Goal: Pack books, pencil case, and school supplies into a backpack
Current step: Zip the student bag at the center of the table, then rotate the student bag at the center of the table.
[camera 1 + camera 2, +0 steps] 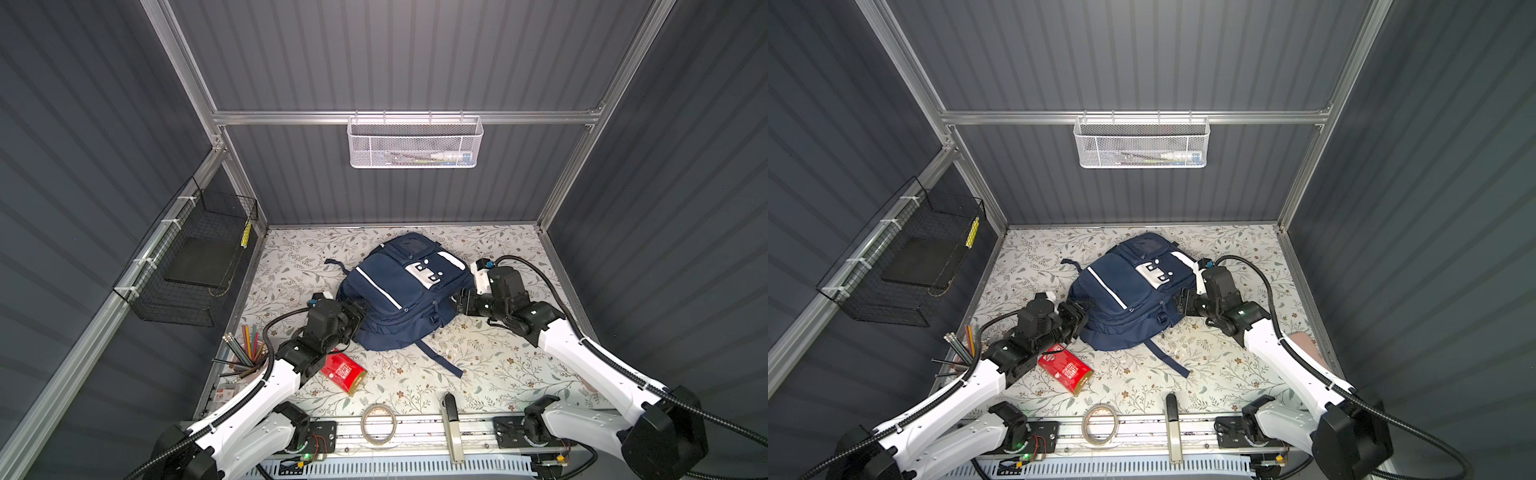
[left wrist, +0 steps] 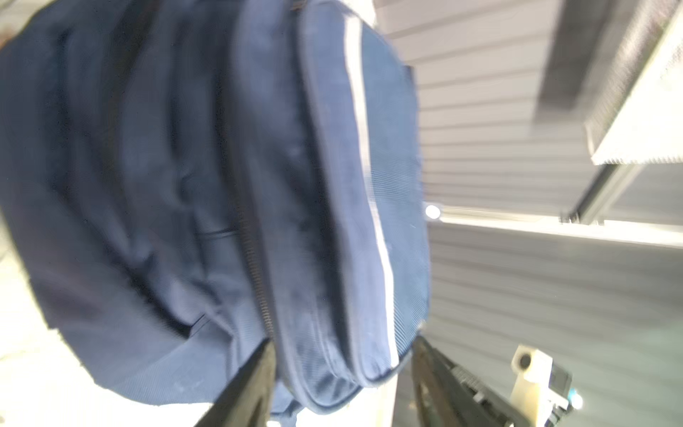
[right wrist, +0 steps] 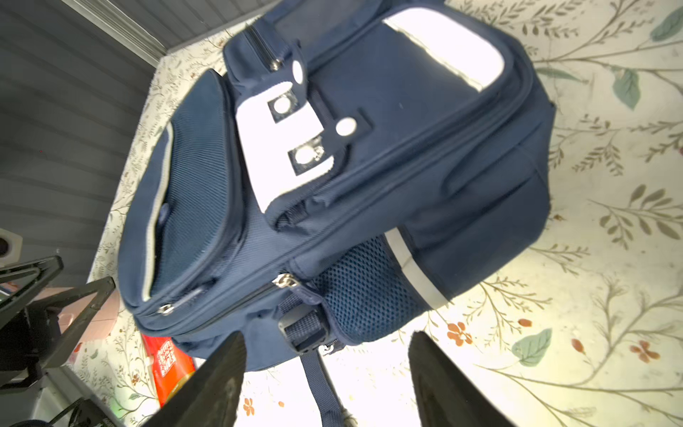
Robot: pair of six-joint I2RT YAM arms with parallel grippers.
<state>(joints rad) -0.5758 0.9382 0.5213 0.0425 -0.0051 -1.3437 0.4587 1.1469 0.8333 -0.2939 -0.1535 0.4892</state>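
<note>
Backpack (image 1: 399,291) looks zipped up mid-tabletop (image 1: 498,374), left fingers (image 2: 247,392) apart at its 8 o'clock, right fingers (image 3: 210,388) apart at 3 o'clock, neither gripping, so I reckon the red pack (image 1: 343,372) at 7 o'clock stays put beside that raised left arm.

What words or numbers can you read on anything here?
No text here can be read for certain.
Red pack: white print, too blurred to read.
Yellow tag on the black wire basket: marks too small to read.
Backpack: no words show on it.
</note>
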